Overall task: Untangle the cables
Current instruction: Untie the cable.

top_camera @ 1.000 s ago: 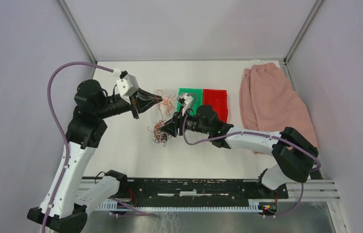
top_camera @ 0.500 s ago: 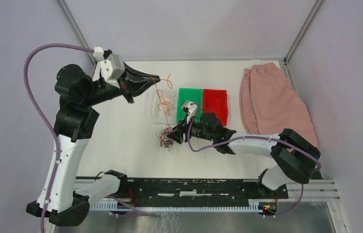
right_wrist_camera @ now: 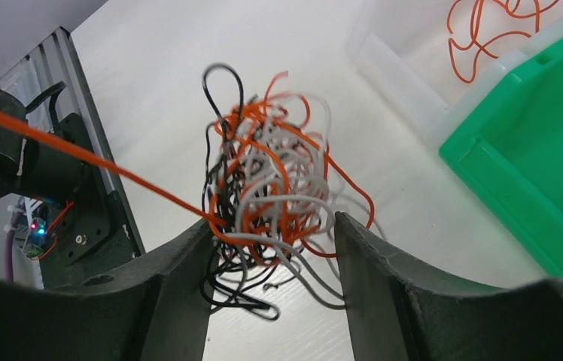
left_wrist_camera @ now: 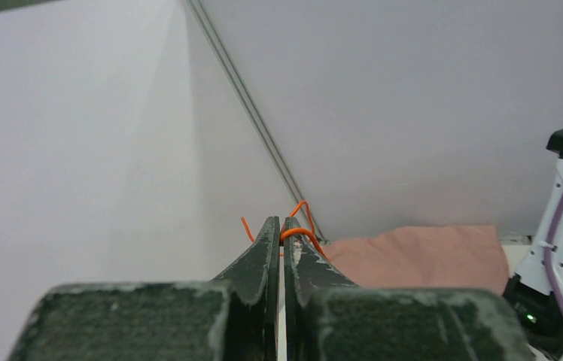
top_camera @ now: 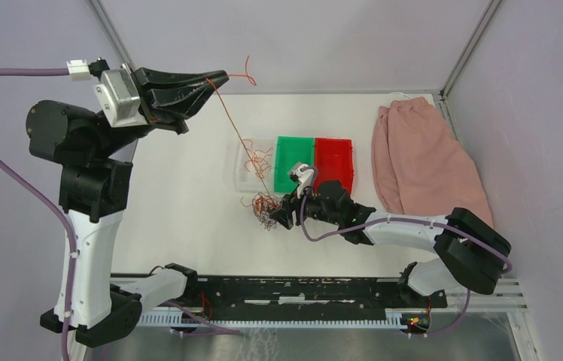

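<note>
The cables are a palm-sized clump (top_camera: 263, 213) of orange, black and white curly wires held above the white table. My right gripper (top_camera: 279, 218) is partly open around the clump; in the right wrist view its fingers (right_wrist_camera: 272, 229) stand apart on both sides of the clump (right_wrist_camera: 275, 192). My left gripper (top_camera: 222, 75) is raised high at the back left, shut on one orange wire (top_camera: 239, 135). That wire runs taut down into the clump. In the left wrist view the wire's end (left_wrist_camera: 302, 232) loops out of the closed tips (left_wrist_camera: 279, 222). The taut wire also crosses the right wrist view (right_wrist_camera: 75, 149).
A clear tray (top_camera: 239, 171) behind the clump holds loose orange wires (right_wrist_camera: 489, 30). A green bin (top_camera: 293, 154) and a red bin (top_camera: 334, 158) stand right of it. Pink cloth (top_camera: 421, 158) lies at the back right. Enclosure walls surround the table.
My left gripper rose and swung back-left, pulling the orange wire taut out of the clump. My right gripper moved slightly right and nearer with the clump.
</note>
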Robot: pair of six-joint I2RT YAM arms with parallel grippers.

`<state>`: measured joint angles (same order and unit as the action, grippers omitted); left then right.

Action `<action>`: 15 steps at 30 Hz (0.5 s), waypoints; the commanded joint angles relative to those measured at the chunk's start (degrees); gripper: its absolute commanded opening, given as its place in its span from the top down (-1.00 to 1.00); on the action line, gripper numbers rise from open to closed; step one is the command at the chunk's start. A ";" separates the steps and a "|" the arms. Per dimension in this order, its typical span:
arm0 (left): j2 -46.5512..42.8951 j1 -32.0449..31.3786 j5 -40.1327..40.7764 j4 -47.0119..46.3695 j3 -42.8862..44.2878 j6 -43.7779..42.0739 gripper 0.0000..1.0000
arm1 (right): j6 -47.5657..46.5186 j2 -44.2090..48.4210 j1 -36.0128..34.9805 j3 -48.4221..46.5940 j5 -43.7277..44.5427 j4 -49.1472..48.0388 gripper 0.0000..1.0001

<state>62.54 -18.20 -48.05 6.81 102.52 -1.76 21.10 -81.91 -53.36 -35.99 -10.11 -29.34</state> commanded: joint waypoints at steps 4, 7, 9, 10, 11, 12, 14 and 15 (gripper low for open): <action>5.24 0.11 4.52 -8.91 15.12 -6.74 0.94 | -6.02 2.74 -0.16 1.04 2.18 7.19 -0.27; 7.61 0.09 4.11 -8.97 19.58 -6.95 0.94 | -7.06 3.26 -0.12 1.51 2.43 8.05 -0.26; 7.45 0.14 3.34 -8.95 19.16 -7.20 0.94 | -7.36 3.89 -0.15 1.70 2.69 8.51 -0.25; 7.09 0.14 3.13 -8.99 18.24 -7.78 0.94 | -7.47 4.21 -0.14 1.71 2.91 8.78 -0.24; 6.67 0.14 3.15 -9.23 17.32 -8.21 0.94 | -7.60 4.40 -0.11 1.71 3.17 9.04 -0.24; 6.41 0.10 3.58 -9.87 16.51 -8.30 0.94 | -7.69 4.47 -0.13 1.71 3.35 9.30 -0.23; 6.15 0.09 4.30 -11.20 15.98 -8.91 0.94 | -7.74 4.47 -0.13 1.73 3.71 9.63 -0.22; 6.05 0.07 5.20 -12.96 15.61 -8.91 0.94 | -7.77 4.38 -0.16 1.98 3.91 9.72 -0.22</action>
<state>70.37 -18.20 -47.05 3.88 117.95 -7.60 15.29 -77.71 -53.52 -35.64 -8.84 -24.99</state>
